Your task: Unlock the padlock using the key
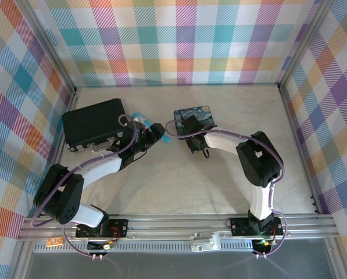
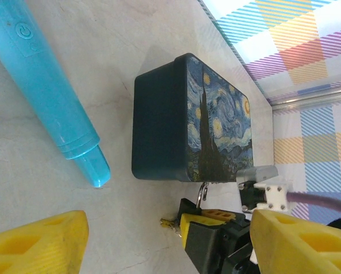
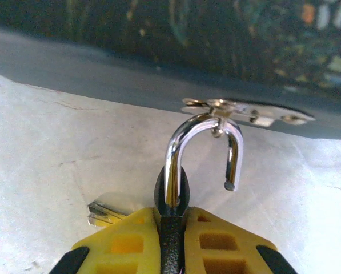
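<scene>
My right gripper (image 3: 171, 220) is shut on the padlock (image 3: 171, 191), its dark body pinched between the yellow fingers. The silver shackle (image 3: 201, 128) stands swung open, with its free end out of the body. Its bend hangs through the hasp (image 3: 244, 109) of the blue painted tin (image 3: 159, 68). The key (image 3: 104, 214) pokes out to the left of the fingers, close to the table. In the left wrist view the key (image 2: 170, 224) and shackle (image 2: 202, 193) sit beside the tin (image 2: 216, 120). My left gripper (image 1: 154, 135) is open and holds nothing, left of the tin (image 1: 193, 121).
A long cyan stick (image 2: 50, 97) lies on the table left of the tin, close to my left gripper. A black case (image 1: 95, 123) sits at the back left. Plaid walls ring the table, with metal rails at the corners.
</scene>
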You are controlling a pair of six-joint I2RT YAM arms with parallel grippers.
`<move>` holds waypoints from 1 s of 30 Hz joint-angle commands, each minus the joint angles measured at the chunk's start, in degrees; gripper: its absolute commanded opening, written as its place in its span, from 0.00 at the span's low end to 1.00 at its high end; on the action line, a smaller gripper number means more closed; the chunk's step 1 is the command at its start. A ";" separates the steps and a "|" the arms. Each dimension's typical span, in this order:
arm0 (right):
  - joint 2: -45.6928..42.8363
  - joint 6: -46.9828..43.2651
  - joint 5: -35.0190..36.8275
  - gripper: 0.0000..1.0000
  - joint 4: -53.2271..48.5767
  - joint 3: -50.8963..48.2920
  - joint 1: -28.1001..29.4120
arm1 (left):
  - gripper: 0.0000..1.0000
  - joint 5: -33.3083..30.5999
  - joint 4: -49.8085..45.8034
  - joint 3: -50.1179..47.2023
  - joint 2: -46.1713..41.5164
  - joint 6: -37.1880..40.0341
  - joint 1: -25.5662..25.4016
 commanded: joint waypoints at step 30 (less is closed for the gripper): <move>-10.12 5.20 -15.73 0.48 0.31 -5.63 -3.58 | 0.74 5.49 4.68 1.87 1.78 0.70 1.93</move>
